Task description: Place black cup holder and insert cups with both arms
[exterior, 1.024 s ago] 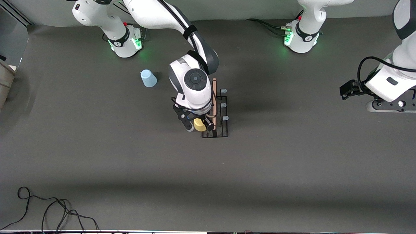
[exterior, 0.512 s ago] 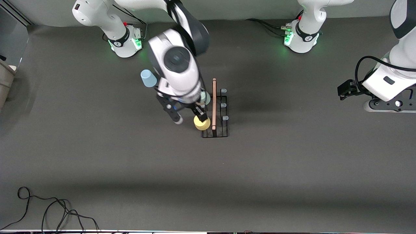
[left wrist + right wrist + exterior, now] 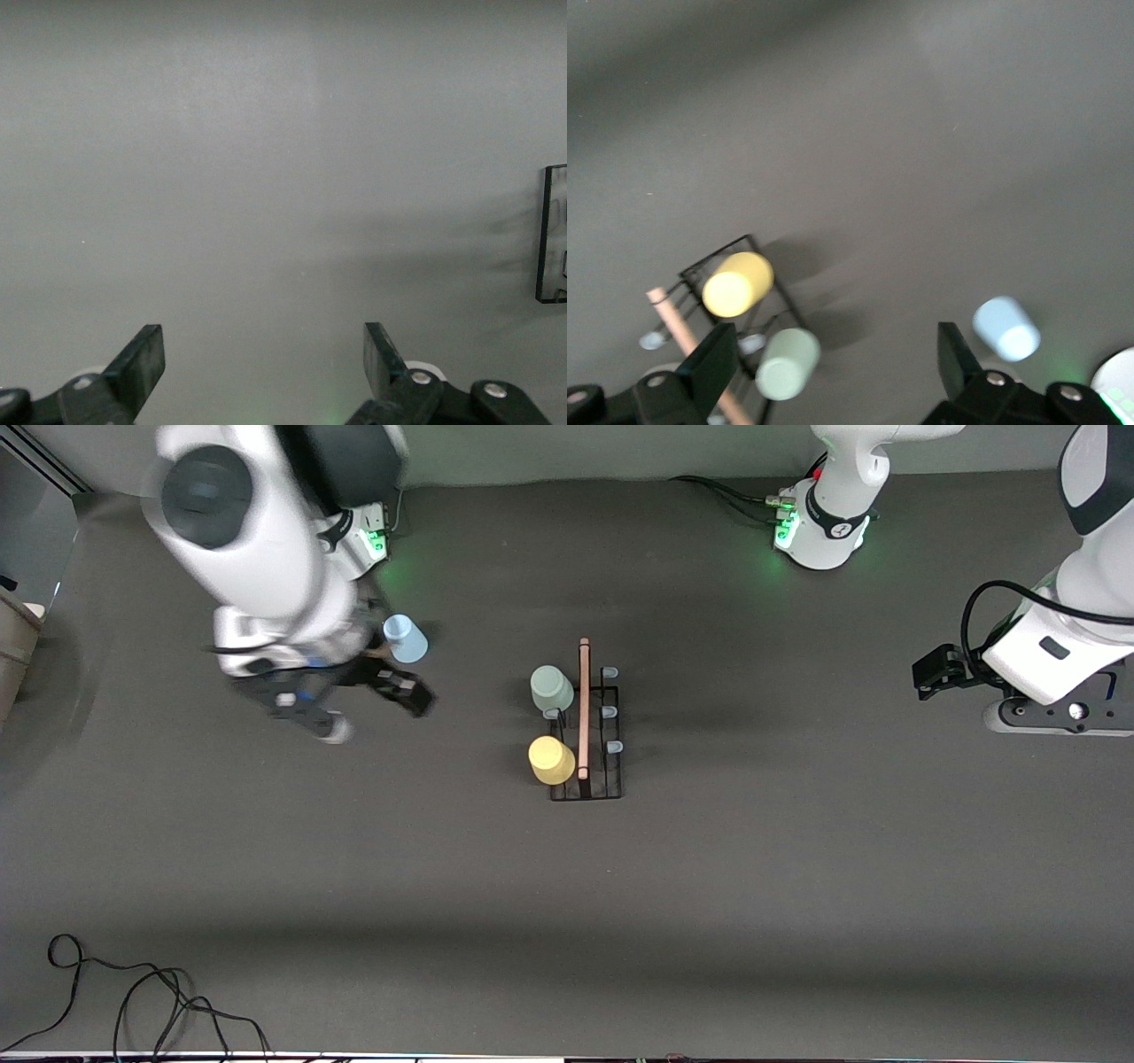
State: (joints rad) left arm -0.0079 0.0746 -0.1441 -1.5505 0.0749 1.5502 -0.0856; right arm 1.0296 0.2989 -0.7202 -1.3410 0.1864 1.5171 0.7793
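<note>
Black cup holder (image 3: 595,772) | wooden rod (image 3: 584,707) lengthwise toward front camera

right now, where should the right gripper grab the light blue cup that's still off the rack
Judging by its pose, grip the light blue cup across its round side wall, coming down from above. It stands upside down on the table, apart from the black cup holder and toward the right arm's end. The right gripper, open, is high above the table; the left gripper waits open.
</note>
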